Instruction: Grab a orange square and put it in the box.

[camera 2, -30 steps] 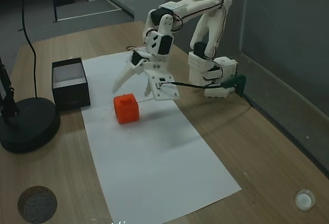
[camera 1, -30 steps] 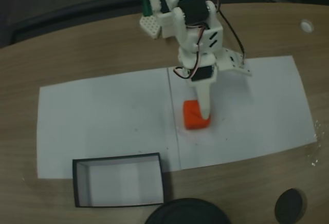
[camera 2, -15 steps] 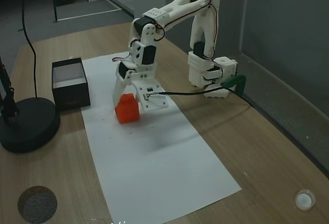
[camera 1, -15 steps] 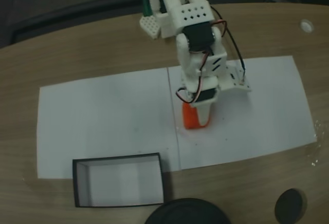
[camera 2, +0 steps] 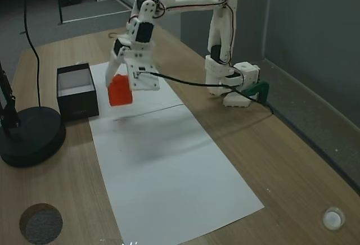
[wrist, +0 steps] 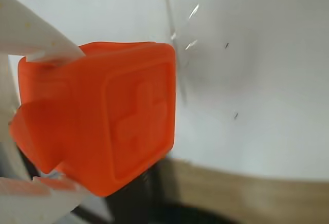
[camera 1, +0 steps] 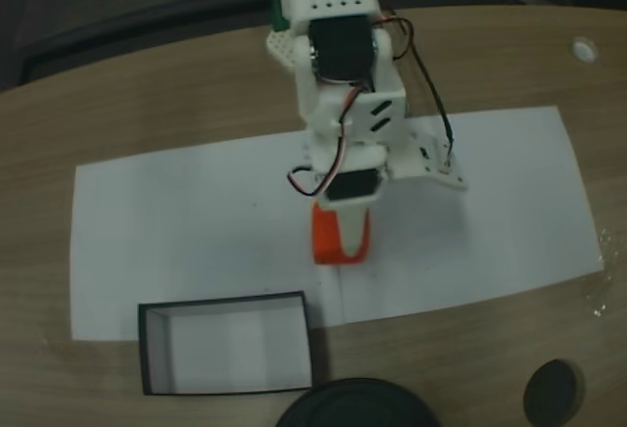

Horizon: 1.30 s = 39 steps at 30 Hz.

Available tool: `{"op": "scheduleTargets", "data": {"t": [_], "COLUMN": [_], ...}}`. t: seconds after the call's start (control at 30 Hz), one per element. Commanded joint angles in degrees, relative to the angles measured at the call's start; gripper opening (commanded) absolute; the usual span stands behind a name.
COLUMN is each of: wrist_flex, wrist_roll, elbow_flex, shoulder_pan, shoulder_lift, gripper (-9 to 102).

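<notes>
the orange square (camera 2: 120, 90) is clamped between the fingers of the gripper (camera 2: 119, 87) and is held clear above the white paper (camera 2: 169, 160). the box (camera 2: 76, 90) is seen just beside it, open and apart from it.

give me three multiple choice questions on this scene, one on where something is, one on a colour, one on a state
1. Where is the orange square?
A. inside the box
B. held above the white paper
C. lying on the bare wood

2. What colour are the walls of the box?
A. black
B. orange
C. green

3. What state is the gripper in?
A. open and free of load
B. shut on the orange square
C. resting flat on the table

Answers:
1 B: in a fixed view the square hangs in the jaws over the paper, with a shadow below.
2 A: both fixed views show thin black walls around a pale inside.
3 B: the wrist view shows the square clamped between white fingers.
</notes>
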Motion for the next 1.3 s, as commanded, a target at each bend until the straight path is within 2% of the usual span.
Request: {"op": "scheduleTargets", "data": {"t": [0.0,0.27,0.63,1.1,1.27], "wrist_flex": [0.44,-1.05,-5.89,-5.89,-5.27], "wrist_roll": [-2.29,-4.75,-3.25,-2.55,-0.88], "elbow_flex": [-17.75,-35.42,-40.34,-44.21,-44.91], "shoulder_pan": [3.69,5.27,14.5,16.61,16.79], "shoulder_lift": [7.21,0.97,-20.92,-35.68,-37.27], "gripper": [12,12,12,12,22]}}
